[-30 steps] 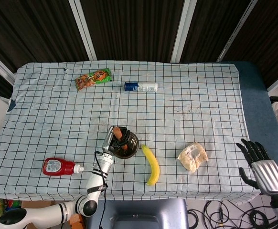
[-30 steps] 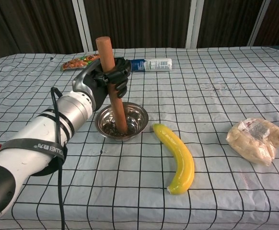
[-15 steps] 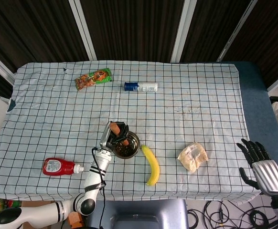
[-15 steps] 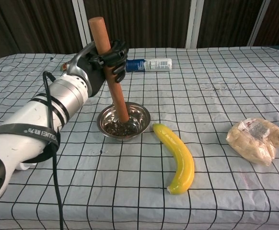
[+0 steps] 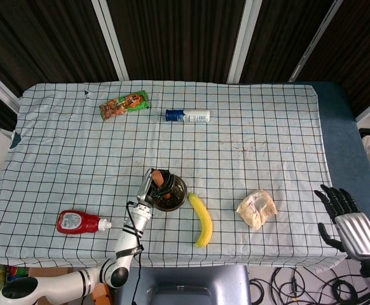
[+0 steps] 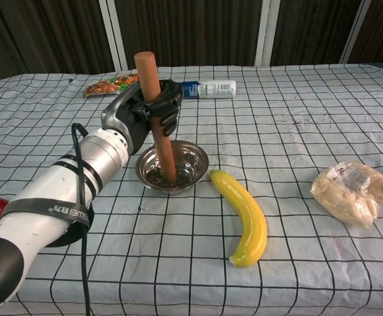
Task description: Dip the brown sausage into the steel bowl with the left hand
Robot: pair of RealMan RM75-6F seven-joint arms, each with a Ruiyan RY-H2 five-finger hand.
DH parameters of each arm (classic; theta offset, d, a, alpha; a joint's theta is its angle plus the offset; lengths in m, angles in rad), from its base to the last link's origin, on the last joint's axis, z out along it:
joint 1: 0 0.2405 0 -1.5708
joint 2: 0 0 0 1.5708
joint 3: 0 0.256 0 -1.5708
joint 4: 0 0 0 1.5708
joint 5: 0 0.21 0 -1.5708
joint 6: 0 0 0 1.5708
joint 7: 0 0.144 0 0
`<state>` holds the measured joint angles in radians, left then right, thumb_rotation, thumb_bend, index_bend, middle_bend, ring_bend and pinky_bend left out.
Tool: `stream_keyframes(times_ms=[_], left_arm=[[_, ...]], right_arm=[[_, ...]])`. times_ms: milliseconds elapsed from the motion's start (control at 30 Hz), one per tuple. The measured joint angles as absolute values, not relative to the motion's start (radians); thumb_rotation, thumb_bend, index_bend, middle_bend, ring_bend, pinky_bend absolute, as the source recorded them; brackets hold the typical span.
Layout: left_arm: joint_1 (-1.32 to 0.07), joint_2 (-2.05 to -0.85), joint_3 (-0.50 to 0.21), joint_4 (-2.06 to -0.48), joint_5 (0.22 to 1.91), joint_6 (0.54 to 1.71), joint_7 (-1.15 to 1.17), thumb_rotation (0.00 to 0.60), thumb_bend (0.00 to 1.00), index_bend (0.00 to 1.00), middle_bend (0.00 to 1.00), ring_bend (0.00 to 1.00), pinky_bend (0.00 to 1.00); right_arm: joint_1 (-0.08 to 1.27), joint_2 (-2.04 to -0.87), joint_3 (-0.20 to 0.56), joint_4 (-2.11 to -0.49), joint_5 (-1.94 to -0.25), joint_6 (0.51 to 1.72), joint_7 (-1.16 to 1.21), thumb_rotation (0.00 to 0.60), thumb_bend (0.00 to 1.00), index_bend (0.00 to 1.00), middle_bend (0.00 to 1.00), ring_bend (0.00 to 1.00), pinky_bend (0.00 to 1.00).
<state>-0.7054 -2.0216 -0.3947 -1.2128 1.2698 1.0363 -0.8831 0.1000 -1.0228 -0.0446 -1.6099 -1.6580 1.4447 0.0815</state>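
Observation:
My left hand [image 6: 149, 112] grips the brown sausage [image 6: 154, 112] about its middle and holds it nearly upright. The sausage's lower end stands inside the steel bowl [image 6: 195, 160], down at its dark-speckled bottom. In the head view the left hand [image 5: 156, 185] sits over the left side of the bowl [image 5: 180, 189], and the sausage [image 5: 157, 178] shows end-on as a small orange-brown tip. My right hand [image 5: 347, 214] hangs off the table's right edge with its fingers spread and nothing in it.
A yellow banana [image 6: 243, 215] lies just right of the bowl. A bagged bread roll [image 6: 349, 191] sits further right. A ketchup bottle [image 5: 78, 222] lies at the front left. A snack packet [image 5: 124, 103] and a blue-capped white bottle [image 5: 188, 115] lie at the back.
The left hand had lifted the sausage half a second ago; now it has lowered it again so its end is down in the bowl. The right hand has not moved.

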Motion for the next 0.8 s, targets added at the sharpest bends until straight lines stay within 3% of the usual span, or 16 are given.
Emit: stream_keyframes(times_ms=[400, 667, 733, 800], left_arm=[[-0.692, -1.921, -0.439, -1.378, 1.313, 1.108, -0.867, 0.6, 0.88, 1.0, 1.0, 0.94, 1.0], [-0.671, -1.798, -0.457, -1.41, 1.328, 1.153, -0.689, 0.6, 0.85, 1.0, 1.0, 0.94, 1.0], [-0.668, -1.786, -0.446, -1.357, 1.335, 1.163, -0.642, 0.6, 0.77, 1.0, 1.0, 0.93, 1.0], [-0.666, -1.779, -0.431, -1.294, 1.346, 1.172, -0.604, 0.6, 0.6, 1.0, 1.0, 0.92, 1.0]], right_arm=[[0.1, -1.024, -0.047, -1.611, -1.662, 1.444, 0.078, 0.6, 0.46, 0.0, 0.0, 0.0, 0.0], [0.097, -1.021, -0.05, -1.611, -1.67, 1.451, 0.085, 0.6, 0.46, 0.0, 0.0, 0.0, 0.0], [0.097, -1.021, -0.051, -1.61, -1.672, 1.451, 0.087, 0.6, 0.46, 0.0, 0.0, 0.0, 0.0], [0.099, -1.02, -0.053, -1.61, -1.675, 1.448, 0.088, 0.6, 0.46, 0.0, 0.0, 0.0, 0.0]])
